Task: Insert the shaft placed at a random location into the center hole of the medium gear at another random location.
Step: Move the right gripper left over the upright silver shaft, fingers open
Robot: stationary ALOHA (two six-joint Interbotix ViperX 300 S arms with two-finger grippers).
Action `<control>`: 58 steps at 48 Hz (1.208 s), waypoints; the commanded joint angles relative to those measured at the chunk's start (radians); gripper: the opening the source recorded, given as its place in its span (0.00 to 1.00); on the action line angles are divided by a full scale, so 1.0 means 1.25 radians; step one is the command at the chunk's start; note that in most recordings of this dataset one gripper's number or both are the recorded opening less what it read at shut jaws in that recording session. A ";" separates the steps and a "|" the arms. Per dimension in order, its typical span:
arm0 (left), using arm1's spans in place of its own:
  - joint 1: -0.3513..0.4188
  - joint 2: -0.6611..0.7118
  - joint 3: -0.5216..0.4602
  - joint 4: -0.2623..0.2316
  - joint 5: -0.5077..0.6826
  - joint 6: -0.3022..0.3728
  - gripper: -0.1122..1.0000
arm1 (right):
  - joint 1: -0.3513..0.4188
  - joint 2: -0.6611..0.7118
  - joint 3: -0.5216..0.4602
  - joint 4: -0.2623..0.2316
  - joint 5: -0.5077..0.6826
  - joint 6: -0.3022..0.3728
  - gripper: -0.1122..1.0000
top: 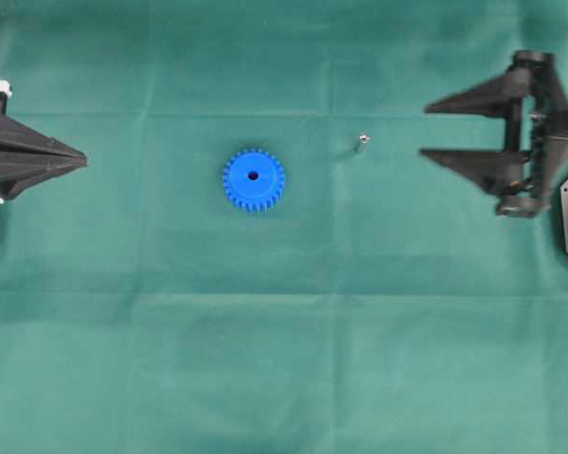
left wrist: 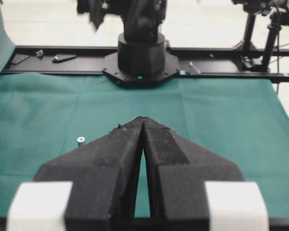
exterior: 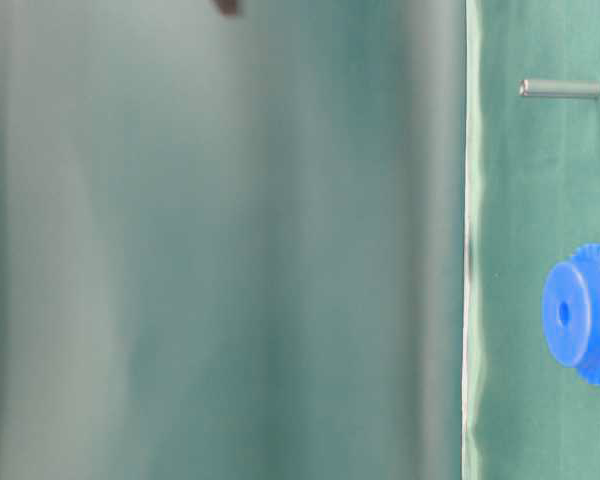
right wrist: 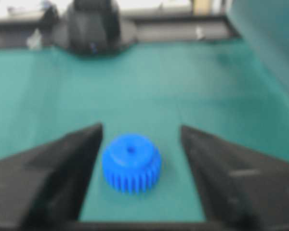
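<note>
One toothed blue plastic medium gear (top: 254, 179) with round center hole (top: 254, 175); one slim metal shaft (top: 363, 140), upright on cloth-covered table (top: 284, 359). Left gripper (top: 83, 159) clenched, empty. Right gripper (top: 424, 130) spread wide, empty.

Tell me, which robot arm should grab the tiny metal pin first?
Probably the right one. The right gripper is open, and the shaft stands just past its fingertips. The left gripper is shut and sits beyond the medium gear, farther from the pin.

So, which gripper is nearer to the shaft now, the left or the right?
The right. The right gripper, open, sits a short way beyond the shaft at the overhead view's right edge. The left gripper, shut, is far off at the left edge, with the medium gear between.
</note>
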 commanded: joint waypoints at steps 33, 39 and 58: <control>-0.001 0.006 -0.016 0.004 -0.001 0.004 0.10 | -0.071 0.485 -0.020 0.038 -0.302 -0.009 0.85; -0.001 0.007 -0.016 0.002 -0.001 0.005 0.10 | -0.076 0.514 -0.022 0.044 -0.309 -0.009 0.85; -0.001 0.009 -0.016 0.002 -0.001 0.004 0.10 | -0.081 0.574 -0.038 0.055 -0.325 -0.009 0.85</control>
